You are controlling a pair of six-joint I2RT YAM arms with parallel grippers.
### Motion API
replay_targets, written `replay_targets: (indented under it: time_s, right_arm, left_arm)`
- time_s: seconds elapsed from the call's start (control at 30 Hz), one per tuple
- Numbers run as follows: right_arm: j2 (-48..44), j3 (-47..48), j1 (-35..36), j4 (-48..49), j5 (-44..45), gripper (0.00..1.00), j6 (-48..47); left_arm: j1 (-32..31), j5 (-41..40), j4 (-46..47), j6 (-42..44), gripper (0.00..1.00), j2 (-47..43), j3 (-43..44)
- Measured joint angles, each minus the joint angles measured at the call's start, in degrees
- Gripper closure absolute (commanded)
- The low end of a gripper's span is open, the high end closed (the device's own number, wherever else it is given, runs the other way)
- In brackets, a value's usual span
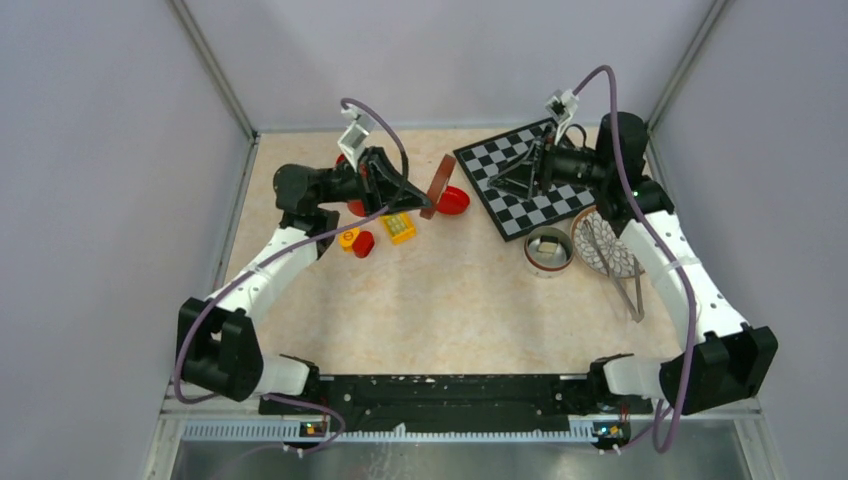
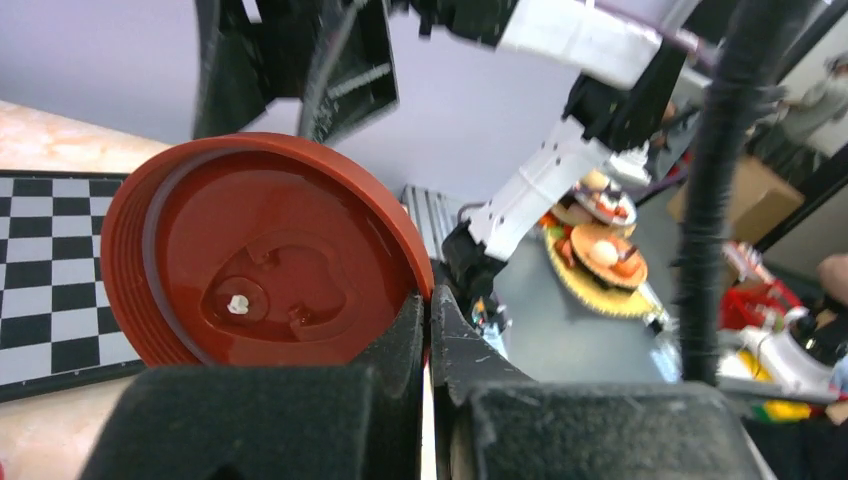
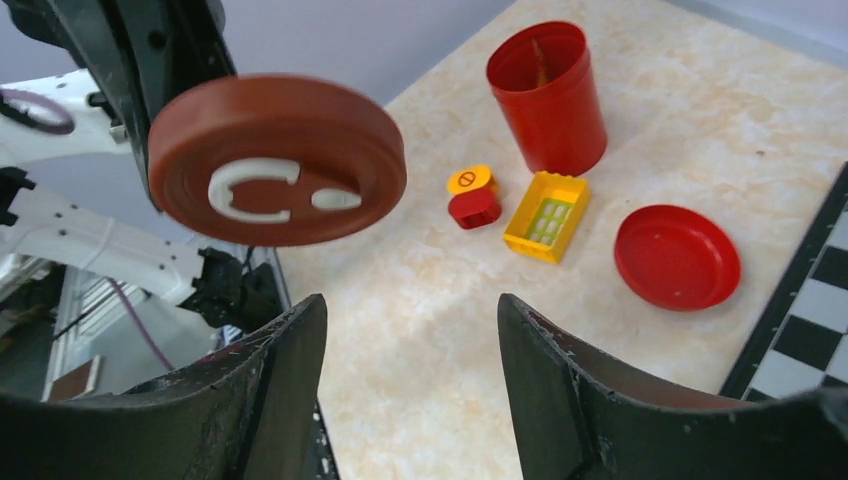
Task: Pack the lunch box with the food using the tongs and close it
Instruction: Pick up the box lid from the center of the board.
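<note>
Red-brown lid (image 2: 260, 250), lower edge behind left tool (image 2: 427, 305)

Top external camera looked down on the whole table (image 1: 440, 300) from the near side. Left wrist camera sat close against the lid (image 2: 265, 255); right wrist camera faced it from farther off.

Bare desk (image 1: 430, 310) runs wide across the near middle. The lid (image 1: 438, 186) (on edge, aloft) blocks the far middle; blocks (image 1: 400, 228) and bowl (image 1: 455, 201) crowd the left, chessboard (image 1: 510, 205), lunch box (image 1: 548, 250), plate (image 1: 600, 250), tongs (image 1: 630, 295) the right.
</note>
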Motion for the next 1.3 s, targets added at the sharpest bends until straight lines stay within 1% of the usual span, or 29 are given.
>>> replay_targets:
  time_s: [0.07,0.17,0.27,0.37,0.5,0.67,0.9,1.3]
  right_arm:
    - [-0.42,-2.32,0.0,3.02,-1.44,0.37,2.95]
    - [-0.46,-5.66,0.37,7.3,-2.08,0.35,8.04]
    - [-0.74,-6.99,1.81,9.05,-0.28,0.34,10.75]
    - [-1.33,-6.99,5.2,10.54,2.51,0.31,13.14]
    - [-1.68,-6.43,8.17,11.34,6.78,0.31,16.57]
    - [-1.66,-5.81,10.16,11.37,11.45,0.31,20.68]
    - [-0.59,-5.73,12.04,12.96,12.98,0.31,25.24]
    - [1.46,-5.73,15.3,13.18,14.56,0.33,26.56]
  left_arm:
    - [1.68,-1.09,9.68,-9.97,1.0,1.16,-0.87]
    - [3.06,-3.08,15.67,-17.57,1.0,1.22,-1.4]
    - [3.04,-5.49,17.79,-22.01,1.0,0.92,-2.27]
    - [2.97,-8.33,18.51,-25.16,1.0,0.68,-4.44]
    - [2.99,-10.69,18.18,-27.34,1.0,0.66,-7.13]
    - [2.99,-12.9,18.82,-28.39,1.0,0.63,-7.93]
    - [2.97,-14.49,19.3,-28.33,1.0,0.66,-9.11]
    - [1.64,-14.93,18.21,-26.12,1.0,0.94,-9.46]
